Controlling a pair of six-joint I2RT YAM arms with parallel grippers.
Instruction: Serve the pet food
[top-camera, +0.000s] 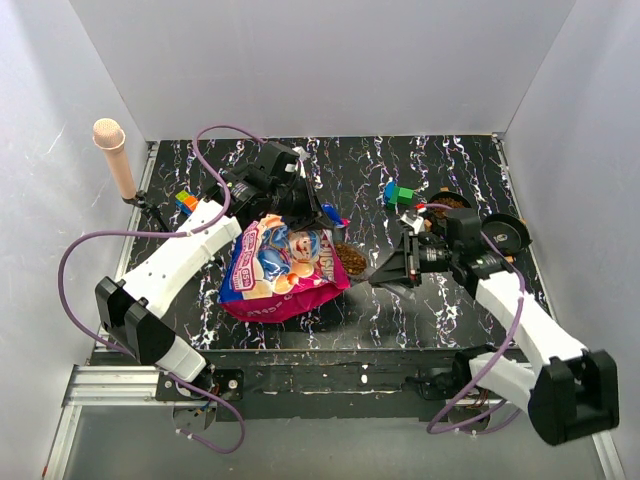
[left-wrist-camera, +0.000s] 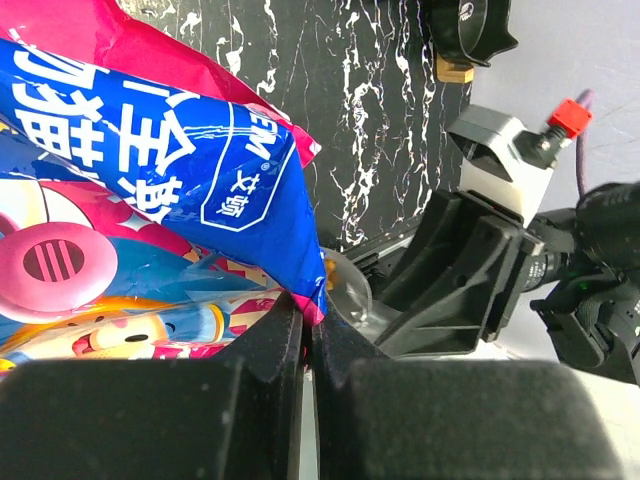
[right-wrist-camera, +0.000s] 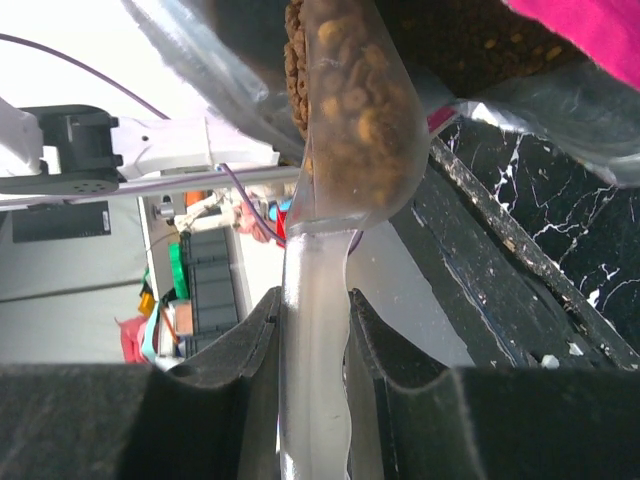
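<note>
The magenta-pink and blue pet food bag (top-camera: 283, 266) lies on the black marbled table, its open mouth toward the right. My left gripper (top-camera: 322, 213) is shut on the bag's upper edge (left-wrist-camera: 300, 250), and its jaws (left-wrist-camera: 310, 330) pinch the pink seam. My right gripper (top-camera: 388, 272) is shut on the handle (right-wrist-camera: 315, 330) of a clear plastic scoop. The scoop's bowl (right-wrist-camera: 355, 110) is full of brown kibble and sits at the bag's mouth (top-camera: 352, 260). The clear scoop also shows beside the bag in the left wrist view (left-wrist-camera: 350, 295).
Two small black bowls stand at the right rear, one with brown contents (top-camera: 450, 202) and one beside my right wrist (top-camera: 508, 231). Toy blocks sit at the back middle (top-camera: 400, 193) and back left (top-camera: 186, 201). A pink-tipped post (top-camera: 115, 155) stands at the far left.
</note>
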